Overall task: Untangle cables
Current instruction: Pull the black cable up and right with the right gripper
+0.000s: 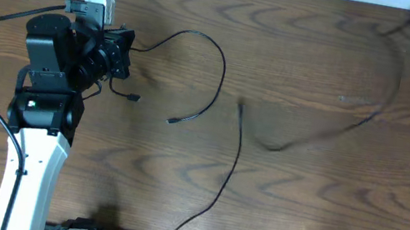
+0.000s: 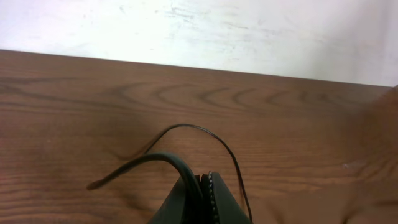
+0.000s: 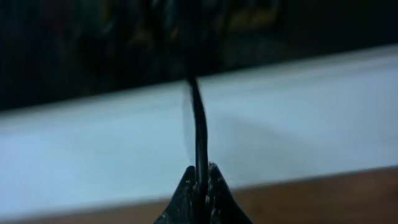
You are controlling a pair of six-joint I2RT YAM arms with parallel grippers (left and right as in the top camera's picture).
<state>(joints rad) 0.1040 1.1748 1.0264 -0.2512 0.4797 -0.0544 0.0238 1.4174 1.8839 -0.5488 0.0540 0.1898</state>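
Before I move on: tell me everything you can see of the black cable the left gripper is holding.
The black cable is thin, flexible and looks rubbery. It is pinched in the shut left gripper. From there it arcs out in one open loop, curves back and ends in a small plug lying on the wooden table. A short tail with another small plug lies beside the gripper. In the overhead view it crosses no other cable.

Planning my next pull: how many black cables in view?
2 cables: one looping from the left gripper, one mid-table, partly blurred, arcing to the right gripper. Others may be hidden.
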